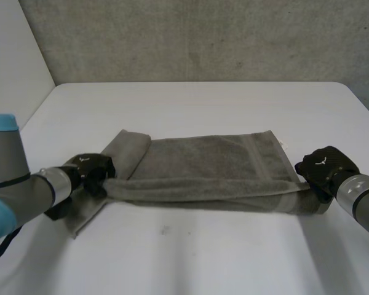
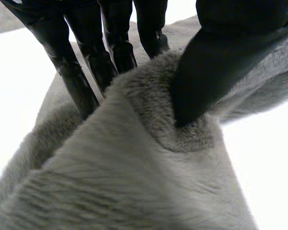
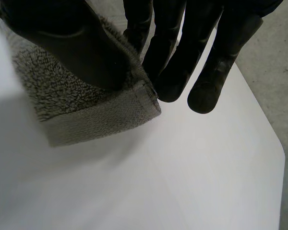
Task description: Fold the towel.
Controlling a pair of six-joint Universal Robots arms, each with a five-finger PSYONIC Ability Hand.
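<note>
A white tabletop (image 1: 209, 104) spans the lower frame; a grey speckled wall (image 1: 203, 37) runs across the top, with a white wall (image 1: 12, 61) at upper left.

No readable text, labels, numbers or signs

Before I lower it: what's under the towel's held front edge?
More towel: a lower layer sticks out beside the left hand, flat on the table. Whatever lies between the layers is covered.

White table (image 1: 203, 264); on it one grey towel (image 1: 209, 166), long and doubled, across the middle
</note>
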